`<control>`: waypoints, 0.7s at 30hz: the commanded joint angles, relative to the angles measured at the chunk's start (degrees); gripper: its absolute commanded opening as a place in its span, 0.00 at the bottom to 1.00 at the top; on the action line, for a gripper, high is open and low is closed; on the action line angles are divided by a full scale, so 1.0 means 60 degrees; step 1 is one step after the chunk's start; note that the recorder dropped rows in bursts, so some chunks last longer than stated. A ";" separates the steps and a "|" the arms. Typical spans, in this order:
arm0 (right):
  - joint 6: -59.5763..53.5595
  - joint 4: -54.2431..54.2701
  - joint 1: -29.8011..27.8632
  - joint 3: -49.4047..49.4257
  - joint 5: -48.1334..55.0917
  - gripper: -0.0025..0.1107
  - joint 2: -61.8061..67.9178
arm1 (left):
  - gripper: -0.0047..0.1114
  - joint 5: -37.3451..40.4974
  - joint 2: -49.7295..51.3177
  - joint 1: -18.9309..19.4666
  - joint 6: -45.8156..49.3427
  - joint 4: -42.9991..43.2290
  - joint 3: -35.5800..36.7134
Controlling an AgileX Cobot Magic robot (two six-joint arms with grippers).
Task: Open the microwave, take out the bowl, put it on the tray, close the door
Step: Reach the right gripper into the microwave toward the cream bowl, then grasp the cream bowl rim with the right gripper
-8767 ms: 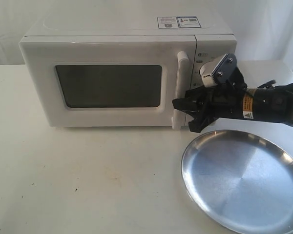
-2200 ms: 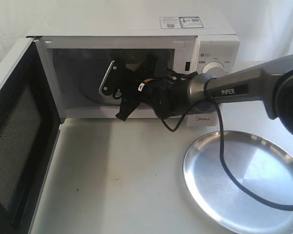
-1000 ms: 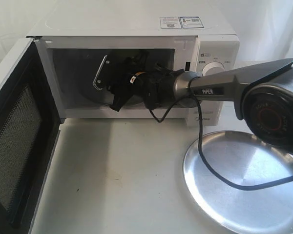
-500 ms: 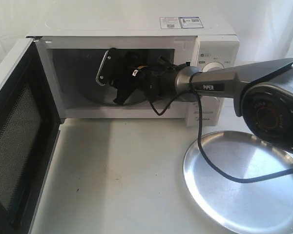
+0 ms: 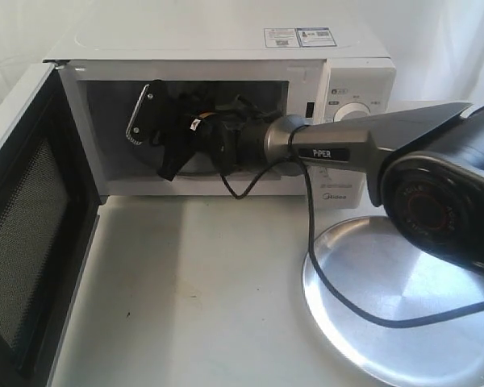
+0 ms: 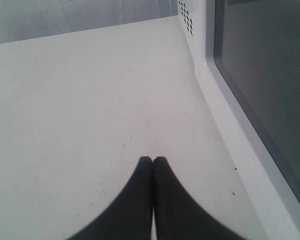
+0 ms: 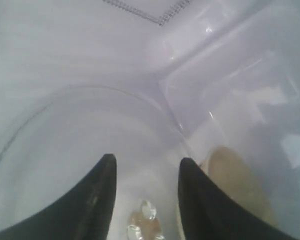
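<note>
The white microwave (image 5: 218, 36) stands with its door (image 5: 32, 242) swung wide to the left, black mesh facing in. My right gripper (image 7: 146, 165) is inside the cavity, open, over the glass turntable (image 7: 65, 150), with nothing between its fingers. A cream shape, apparently the bowl (image 7: 235, 185), lies just outside one finger, blurred and partly hidden. In the exterior view the arm (image 5: 339, 149) hides the bowl. The silver tray (image 5: 403, 322) sits at the front right. My left gripper (image 6: 153, 160) is shut and empty above the table, beside the door's window (image 6: 270, 75).
A black cable (image 5: 323, 274) hangs from the right arm across the tray's left part. The right arm's large elbow joint (image 5: 436, 201) hovers over the tray's far side. White table (image 5: 194, 290) lies in front of the microwave.
Over the last second the right gripper has pushed further left in the cavity. The door, shut 8.8 s ago, stands open. The tray has not moved.
</note>
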 commanded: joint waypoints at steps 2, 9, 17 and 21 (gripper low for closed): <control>0.0380 0.0281 0.0195 -0.0013 0.0616 0.36 0.0022 | 0.04 -0.0012 -0.0020 -0.0008 -0.0063 -0.0036 -0.0010; -0.0168 0.0225 0.0716 -0.0013 0.0676 0.36 0.0022 | 0.04 -0.0012 -0.0020 -0.0008 -0.0063 -0.0036 -0.0010; -0.0149 0.0225 0.0716 -0.0013 0.0837 0.36 0.0022 | 0.04 -0.0012 -0.0020 -0.0008 -0.0063 -0.0036 -0.0010; -0.0393 0.0243 0.0603 -0.0013 0.0227 0.36 0.0188 | 0.04 -0.0012 -0.0020 -0.0008 -0.0063 -0.0036 -0.0010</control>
